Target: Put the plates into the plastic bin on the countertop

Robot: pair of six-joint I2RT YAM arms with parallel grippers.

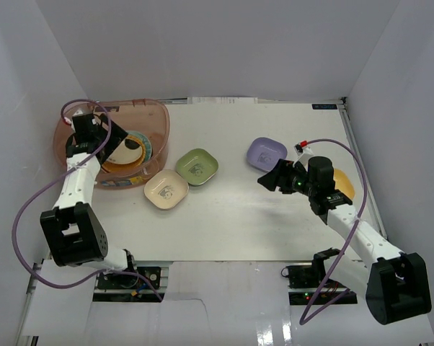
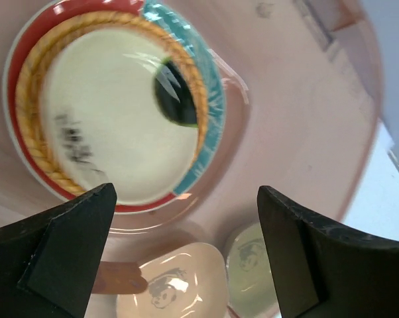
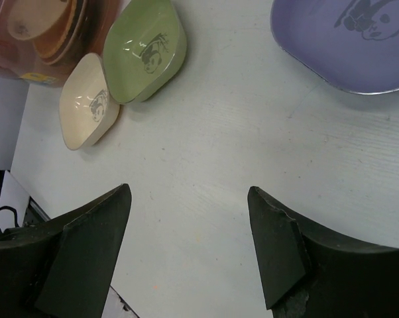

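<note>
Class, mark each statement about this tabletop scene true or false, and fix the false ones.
1. The left gripper is open above the plastic bin. True.
2. The plastic bin holds stacked plates. True.
3. The green dish lies in the plastic bin. False: the green dish sits on the countertop beside the cream dish.
4. The right gripper grips the lavender dish. False: the right gripper is open; the lavender dish lies ungripped.
</note>
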